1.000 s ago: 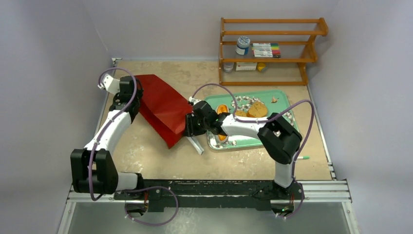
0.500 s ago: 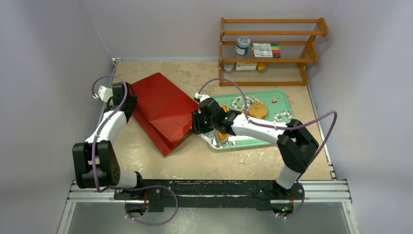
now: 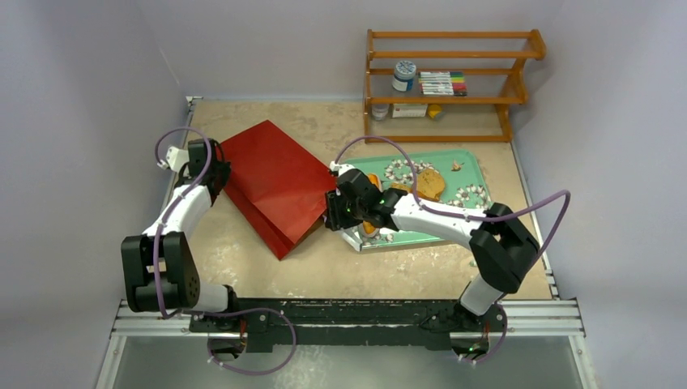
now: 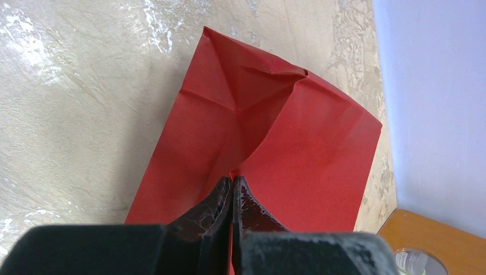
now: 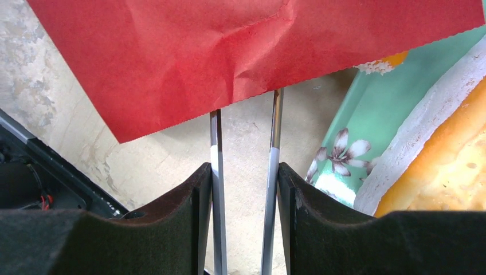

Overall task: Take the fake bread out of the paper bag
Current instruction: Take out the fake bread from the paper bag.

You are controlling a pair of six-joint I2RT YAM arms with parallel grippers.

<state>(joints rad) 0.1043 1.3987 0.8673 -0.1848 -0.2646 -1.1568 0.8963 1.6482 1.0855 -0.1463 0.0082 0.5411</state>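
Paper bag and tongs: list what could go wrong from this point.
1. The tongs in the right gripper vanish behind the paper bag's serrated edge; their tips may slide under the bag instead of inside, or tear it.
2. The left gripper pinches only a thin fold of the bag; a pull might slip off or rip the paper.
3. The tongs sit right beside the floral tray; a swing could knock its fake bread.

My left hand point(image 3: 219, 177) is at the far left end of the red bag point(image 3: 271, 182), which lies flat on the table point(image 3: 267, 275). My right hand point(image 3: 330, 215) is at the bag's opposite end, just beside the green tray point(image 3: 405, 241). Beyond that hand, an orange roll point(image 3: 371, 180) and a brown toast slice point(image 3: 428, 183) lie on the tray.
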